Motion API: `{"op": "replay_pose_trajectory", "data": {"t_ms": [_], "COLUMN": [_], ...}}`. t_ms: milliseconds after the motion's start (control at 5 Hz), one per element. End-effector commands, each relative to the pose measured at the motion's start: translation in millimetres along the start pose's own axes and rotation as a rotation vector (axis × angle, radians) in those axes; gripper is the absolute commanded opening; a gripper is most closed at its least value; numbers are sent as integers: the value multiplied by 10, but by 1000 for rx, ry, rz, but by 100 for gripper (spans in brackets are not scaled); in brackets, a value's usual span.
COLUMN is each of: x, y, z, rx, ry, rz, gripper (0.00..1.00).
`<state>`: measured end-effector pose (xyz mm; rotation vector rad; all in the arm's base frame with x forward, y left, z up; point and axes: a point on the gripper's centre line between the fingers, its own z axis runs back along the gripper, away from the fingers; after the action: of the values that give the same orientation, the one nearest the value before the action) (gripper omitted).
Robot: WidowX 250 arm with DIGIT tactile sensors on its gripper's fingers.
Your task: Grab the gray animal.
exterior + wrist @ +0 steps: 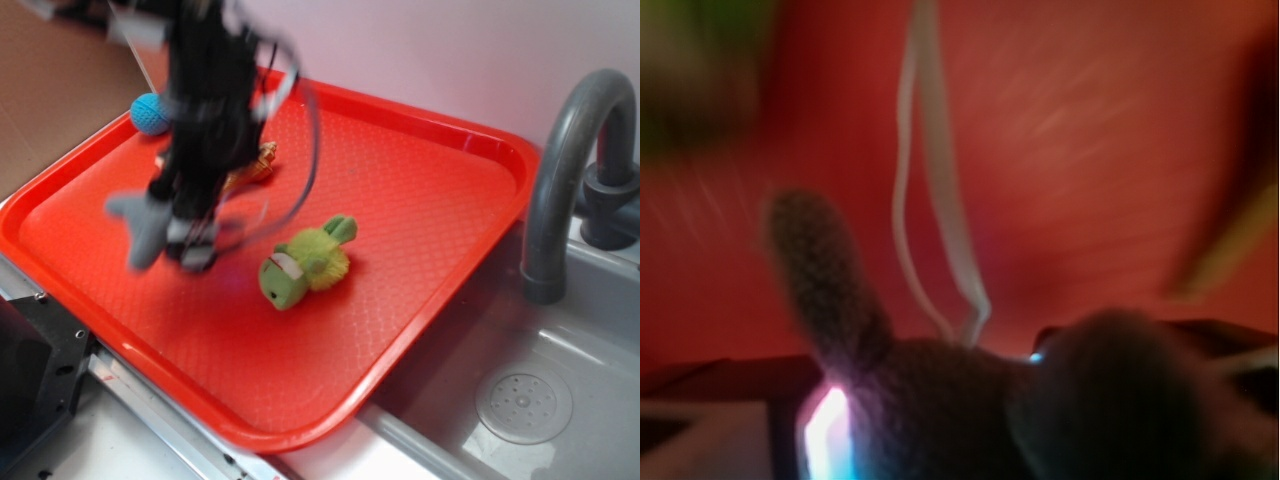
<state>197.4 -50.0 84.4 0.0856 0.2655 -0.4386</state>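
The gray animal (pixel 142 228) is a small fuzzy plush. It hangs between my gripper's (pixel 190 240) fingers above the left part of the red tray (pixel 420 180). The arm is motion-blurred. In the wrist view the gray animal (pixel 970 410) fills the bottom of the frame, one ear (pixel 820 270) sticking up and its pale loop (pixel 935 180) trailing over the red tray (pixel 1090 150). My gripper is shut on it.
A lime-green plush (pixel 305 265) lies mid-tray, right of the gripper. A blue ball (pixel 150 113) and a tan object (pixel 255 165) sit at the tray's far left. A gray faucet (pixel 570 170) and sink (pixel 520 400) are at the right.
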Motion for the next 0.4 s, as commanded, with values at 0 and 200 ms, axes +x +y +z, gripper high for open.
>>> {"op": "replay_pose_trajectory", "data": {"t_ms": [0,200], "x": [-137,-338], "y": [164,232], "z": [978,1247], "rx": [-41,-114], "ry": [-410,-524], "rz": [437,549], "gripper": [0,0]}}
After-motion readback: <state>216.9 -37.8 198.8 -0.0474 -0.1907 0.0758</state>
